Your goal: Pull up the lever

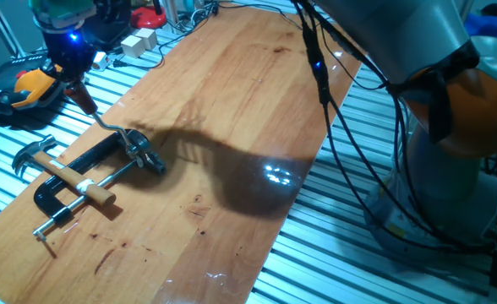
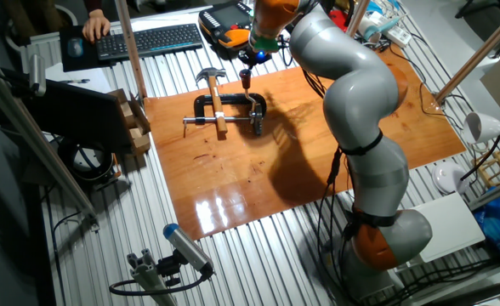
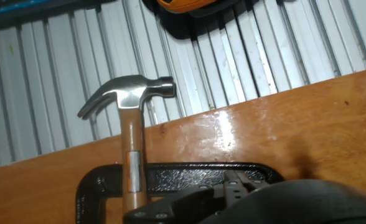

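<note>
The black bar clamp (image 1: 79, 162) lies on the wooden board near its left end, also in the other fixed view (image 2: 224, 101) and the hand view (image 3: 195, 174). The lever (image 1: 106, 125) rises at a slant from the clamp's chrome head (image 1: 134, 148). Its reddish-brown tip (image 1: 84, 99) ends right under my gripper (image 1: 71, 80). In the other fixed view the tip (image 2: 244, 81) also meets the gripper (image 2: 245, 73). The gripper looks shut on the tip, but the fingers themselves are hard to make out. In the hand view a dark blur hides the lever.
A steel-headed hammer (image 1: 30, 156) with a wooden shaft lies across the clamp (image 3: 130, 99). The clamp's silver rod (image 1: 62, 213) points to the board's near-left edge. An orange-black device (image 1: 29, 84) and cables lie on the slatted table beyond the board. A keyboard (image 2: 152, 38) is further off.
</note>
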You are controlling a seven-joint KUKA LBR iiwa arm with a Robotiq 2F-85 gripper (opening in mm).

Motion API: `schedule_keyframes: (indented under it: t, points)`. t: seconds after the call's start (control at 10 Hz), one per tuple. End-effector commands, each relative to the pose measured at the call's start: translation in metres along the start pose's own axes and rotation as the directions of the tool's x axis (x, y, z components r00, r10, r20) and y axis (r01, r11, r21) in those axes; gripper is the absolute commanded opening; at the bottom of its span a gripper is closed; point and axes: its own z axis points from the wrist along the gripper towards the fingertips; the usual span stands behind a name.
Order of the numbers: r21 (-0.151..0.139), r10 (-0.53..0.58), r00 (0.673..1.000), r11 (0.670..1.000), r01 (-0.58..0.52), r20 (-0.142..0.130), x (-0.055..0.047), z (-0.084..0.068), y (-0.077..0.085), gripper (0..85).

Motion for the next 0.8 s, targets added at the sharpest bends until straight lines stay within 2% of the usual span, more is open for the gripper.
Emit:
schedule_keyframes:
  t: [0.0,0.5,0.7]
  points:
    - [-0.011,0.005,1.000,1.000,-0.006,-0.013,0.001,0.001,0.001,0.0]
    - [-0.024,-0.025,0.999,0.999,0.025,-0.022,0.014,0.000,0.008,0.0]
    - [-0.030,-0.030,0.999,0.999,0.030,-0.021,0.025,-0.002,0.012,0.0]
